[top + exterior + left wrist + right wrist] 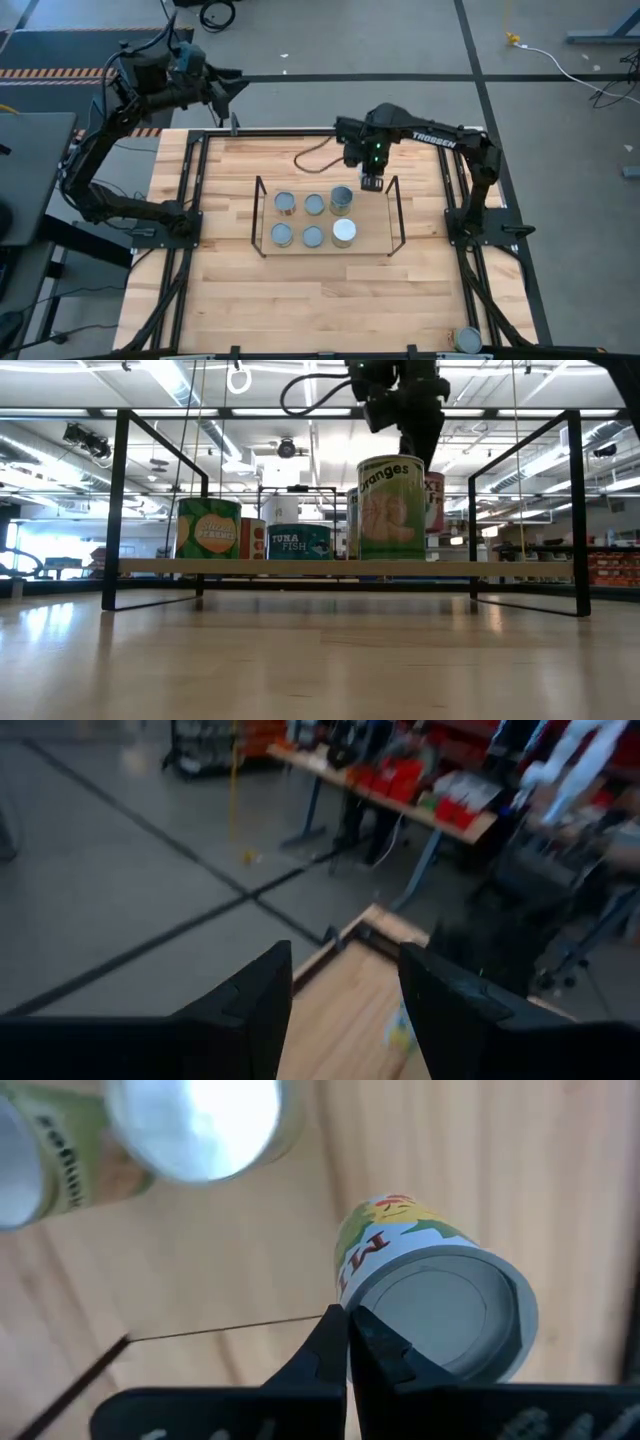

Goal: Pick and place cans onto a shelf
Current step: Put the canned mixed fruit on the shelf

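Note:
The black wire shelf (260, 215) stands mid-table and holds several cans in two rows, among them a white-topped can (344, 232) and a tall oranges can (391, 507). My right gripper (372, 184) hovers over the shelf's far right end with its fingers shut (348, 1342). A yellow-and-white labelled can (440, 1305) hangs from the fingertips; the low view shows it behind the oranges can (435, 500). My left gripper (345, 1010) is open and empty, raised beyond the table's far left corner (225, 85). My right gripper points down with its shut fingertips (365, 1342) at the edge of the labelled can's grey top rim (385, 1295). They hold it. The can hangs clear of the shelf.
A thin shelf wire (230, 1328) runs under my right gripper. The shelf's upright end frames (120, 510) (575, 510) rise above the cans. One more can (467, 340) sits at the table's near right corner. Bare wood lies in front of the shelf.

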{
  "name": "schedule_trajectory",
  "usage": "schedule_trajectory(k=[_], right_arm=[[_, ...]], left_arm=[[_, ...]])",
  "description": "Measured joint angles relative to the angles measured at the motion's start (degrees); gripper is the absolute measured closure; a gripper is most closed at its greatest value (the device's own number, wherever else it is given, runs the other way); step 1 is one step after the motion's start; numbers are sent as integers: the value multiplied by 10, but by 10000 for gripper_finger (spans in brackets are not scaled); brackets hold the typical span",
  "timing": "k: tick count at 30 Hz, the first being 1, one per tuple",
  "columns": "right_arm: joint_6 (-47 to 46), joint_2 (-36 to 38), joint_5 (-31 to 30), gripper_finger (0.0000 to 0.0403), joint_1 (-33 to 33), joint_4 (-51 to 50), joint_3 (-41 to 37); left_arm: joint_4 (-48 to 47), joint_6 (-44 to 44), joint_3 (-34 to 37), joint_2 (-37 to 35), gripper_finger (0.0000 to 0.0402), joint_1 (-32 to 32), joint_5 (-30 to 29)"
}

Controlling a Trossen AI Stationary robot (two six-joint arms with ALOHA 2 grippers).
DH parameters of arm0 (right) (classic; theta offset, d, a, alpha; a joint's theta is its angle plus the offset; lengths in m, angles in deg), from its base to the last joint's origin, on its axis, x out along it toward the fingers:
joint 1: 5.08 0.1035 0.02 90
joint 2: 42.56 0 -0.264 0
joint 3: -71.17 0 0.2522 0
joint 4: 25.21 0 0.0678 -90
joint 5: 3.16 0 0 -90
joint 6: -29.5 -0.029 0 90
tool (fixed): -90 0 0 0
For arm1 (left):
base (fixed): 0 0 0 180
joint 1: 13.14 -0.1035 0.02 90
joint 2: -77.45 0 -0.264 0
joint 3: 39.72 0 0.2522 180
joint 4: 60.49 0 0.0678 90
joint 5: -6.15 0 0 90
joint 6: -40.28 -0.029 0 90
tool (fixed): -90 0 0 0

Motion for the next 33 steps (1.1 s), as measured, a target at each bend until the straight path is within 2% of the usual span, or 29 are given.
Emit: schedule_trajectory(k=[7, 14, 19, 33], right_arm=[[-37, 0, 13, 399, 67, 4, -71], [-36, 0, 12, 399, 109, 53, -134], [-53, 0, 11, 398, 114, 55, -140], [-67, 0, 11, 388, 114, 68, -140]], left_arm=[[103, 24, 0, -11, 214, 38, 0], [114, 3, 0, -22, 214, 77, 0], [115, -18, 0, -23, 214, 86, 1], [140, 0, 0, -23, 214, 94, 0]])
